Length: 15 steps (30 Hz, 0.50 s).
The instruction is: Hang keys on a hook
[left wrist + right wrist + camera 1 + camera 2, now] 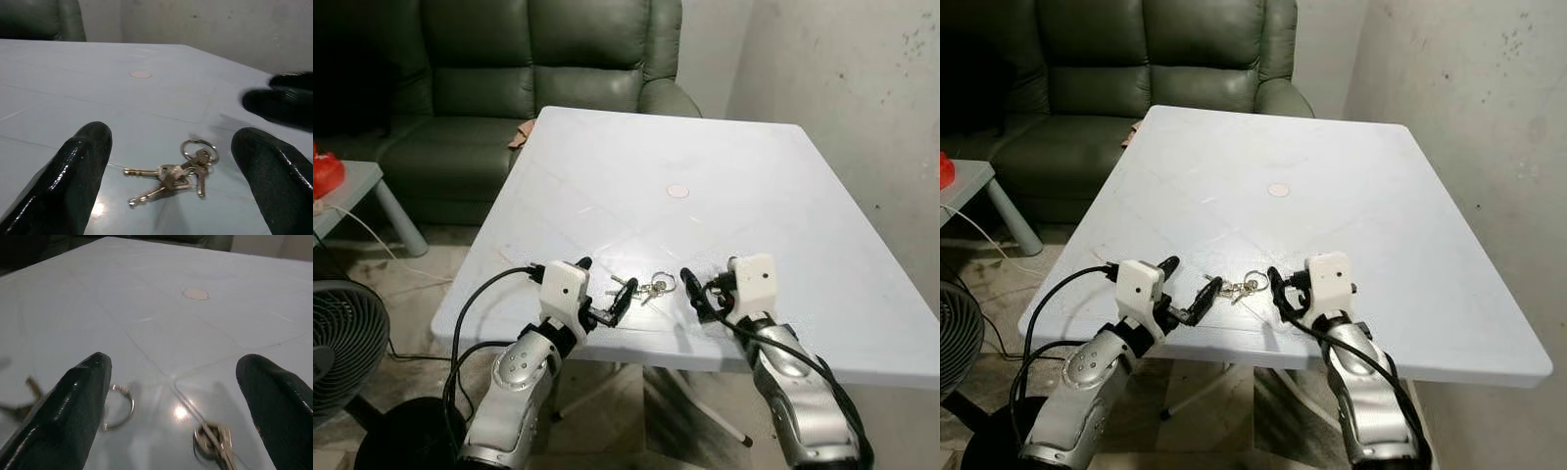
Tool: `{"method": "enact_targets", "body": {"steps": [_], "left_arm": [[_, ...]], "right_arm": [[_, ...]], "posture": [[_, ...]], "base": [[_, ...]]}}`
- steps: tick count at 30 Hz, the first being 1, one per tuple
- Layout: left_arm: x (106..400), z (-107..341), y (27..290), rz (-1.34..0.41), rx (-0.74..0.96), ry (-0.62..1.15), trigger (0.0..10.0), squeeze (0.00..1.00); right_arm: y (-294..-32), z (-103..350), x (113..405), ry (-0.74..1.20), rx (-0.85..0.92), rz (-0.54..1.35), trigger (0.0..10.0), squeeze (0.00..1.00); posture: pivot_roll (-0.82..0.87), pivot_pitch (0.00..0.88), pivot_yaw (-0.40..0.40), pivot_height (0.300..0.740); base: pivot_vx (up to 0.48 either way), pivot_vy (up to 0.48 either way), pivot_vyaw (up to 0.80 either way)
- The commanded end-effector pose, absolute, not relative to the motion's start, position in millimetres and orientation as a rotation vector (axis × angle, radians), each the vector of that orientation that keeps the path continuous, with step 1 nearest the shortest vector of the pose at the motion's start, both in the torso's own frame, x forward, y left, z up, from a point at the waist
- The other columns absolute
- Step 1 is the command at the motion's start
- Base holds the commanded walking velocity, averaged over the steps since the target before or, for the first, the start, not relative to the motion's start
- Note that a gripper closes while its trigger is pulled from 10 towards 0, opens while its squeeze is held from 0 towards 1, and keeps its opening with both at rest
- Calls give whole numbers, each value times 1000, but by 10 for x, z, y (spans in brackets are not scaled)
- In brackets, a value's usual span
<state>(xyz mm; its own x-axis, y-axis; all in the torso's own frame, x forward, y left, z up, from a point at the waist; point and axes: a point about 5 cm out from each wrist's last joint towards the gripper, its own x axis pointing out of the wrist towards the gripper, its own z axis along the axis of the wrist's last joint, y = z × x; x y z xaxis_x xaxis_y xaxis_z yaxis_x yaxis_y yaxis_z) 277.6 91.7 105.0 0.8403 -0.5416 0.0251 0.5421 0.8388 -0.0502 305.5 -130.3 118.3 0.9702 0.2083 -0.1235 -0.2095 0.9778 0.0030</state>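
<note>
A small bunch of keys (644, 287) on a metal ring lies flat on the white table (705, 147), near its front edge. My left gripper (604, 284) is open just left of the keys, low over the table. In the left wrist view the keys (181, 174) lie between and just beyond its fingers (73, 181). My right gripper (710, 287) is open just right of the keys, fingers apart at the edge of the bunch. The right wrist view shows the key ring (120, 401) beside one finger and a small metal piece (212, 440) close by.
A dark green sofa (538, 78) stands behind the table. A grey wall (862, 98) runs along the right. At the left are a low side table with a red object (325, 176) and a fan (342, 343) on the floor. A round cap (677, 192) marks the table's middle.
</note>
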Motion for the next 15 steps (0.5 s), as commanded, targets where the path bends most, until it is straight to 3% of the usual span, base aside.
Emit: {"method": "enact_targets", "body": {"steps": [1,15], "left_arm": [[2763,1082,909,-574,-48,-19,10000,0],[2722,1092,888,-588,-63,-8,10000,0]], "right_arm": [[-1354,1154,3081,158,15,170,10000,0],[-1434,1013,3091,247,-6,61,10000,0]], "posture": [[39,3,-63,711],[40,5,-61,711]], "base": [[0,0,0],[0,0,0]]}}
